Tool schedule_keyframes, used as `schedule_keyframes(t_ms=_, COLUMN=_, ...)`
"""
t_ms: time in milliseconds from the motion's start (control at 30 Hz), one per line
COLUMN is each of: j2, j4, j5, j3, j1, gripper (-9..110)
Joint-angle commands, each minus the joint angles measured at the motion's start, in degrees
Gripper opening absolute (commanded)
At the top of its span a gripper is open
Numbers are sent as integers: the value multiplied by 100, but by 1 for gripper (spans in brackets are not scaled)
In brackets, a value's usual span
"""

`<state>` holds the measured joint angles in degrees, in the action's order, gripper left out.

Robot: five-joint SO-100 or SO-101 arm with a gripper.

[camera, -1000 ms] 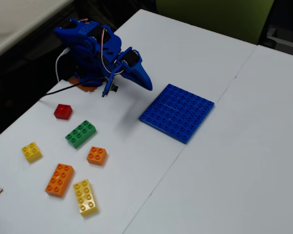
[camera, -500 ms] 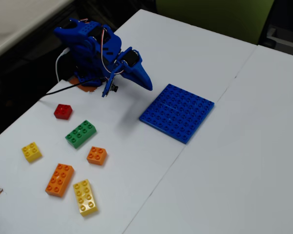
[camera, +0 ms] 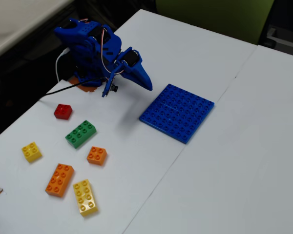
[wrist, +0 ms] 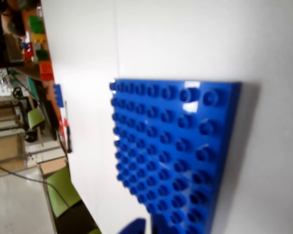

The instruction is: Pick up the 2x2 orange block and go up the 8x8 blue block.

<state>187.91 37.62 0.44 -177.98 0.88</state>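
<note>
Nothing done yet: 2x2 orange block (camera: pixel 96 155) untouched on surface (camera: pixel 224 161), left of 8x8 blue block (camera: pixel 177 112); gripper (camera: pixel 145 82) empty, opening unclear.

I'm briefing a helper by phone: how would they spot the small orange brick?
In the fixed view, bricks lie left of the blue baseplate. The 2x2 orange block sits just below the green brick. It is square with four studs; the longer orange brick has eight.
</note>
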Motion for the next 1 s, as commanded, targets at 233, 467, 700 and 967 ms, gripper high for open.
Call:
schedule_keyframes(t_ms=233, j2=-149, j4=-580, j5=-1195, j3=290, j1=-114, gripper=0)
schedule_keyframes(t_ms=467, j2=-2145, j4=-316, j5=-1828, j3=2522, j1=185, gripper=0)
schedule_keyframes(t_ms=700, j2=-4605, j4=1090, j5=-1951, j3=5432, j1=826, gripper=0)
schedule_keyframes(t_ms=967, j2=-6548, j4=2470, j5=-4605, j3=7409, j1=1459, gripper=0)
